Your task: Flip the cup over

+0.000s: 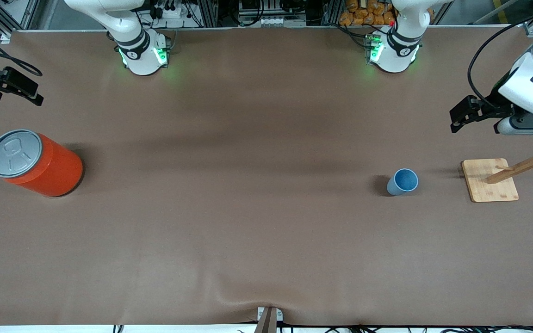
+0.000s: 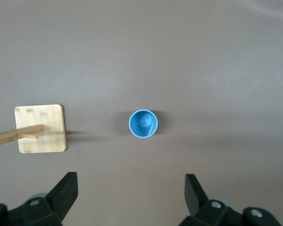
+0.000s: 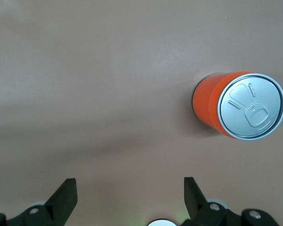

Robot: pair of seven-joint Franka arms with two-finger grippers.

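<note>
One cup (image 1: 403,181), blue, stands on its base with the mouth up; the left wrist view looks straight down into it. Seen from the front camera it sits at about three o'clock from the middle of the table (image 1: 248,138), toward the left arm's end, with a wooden stand (image 1: 488,180) just off at its three o'clock. Progress is hard to call. A mouth-up cup fits a flip that has brought it upright, and it equally fits a cup waiting to be turned mouth down. Nothing here settles which. The left gripper (image 1: 456,121) hangs high over the table at the left arm's end, at roughly one o'clock from the cup in the front view. Its fingers (image 2: 66,188) are spread wide with nothing between them. In the left wrist view the cup (image 2: 143,124) lines up roughly with the gap between them but lies well apart, down on the table, touching neither finger. The right gripper (image 1: 35,95) waits over the right arm's end, at about twelve o'clock of an orange can (image 1: 35,162). It is just as wide open and holding nothing.
</note>
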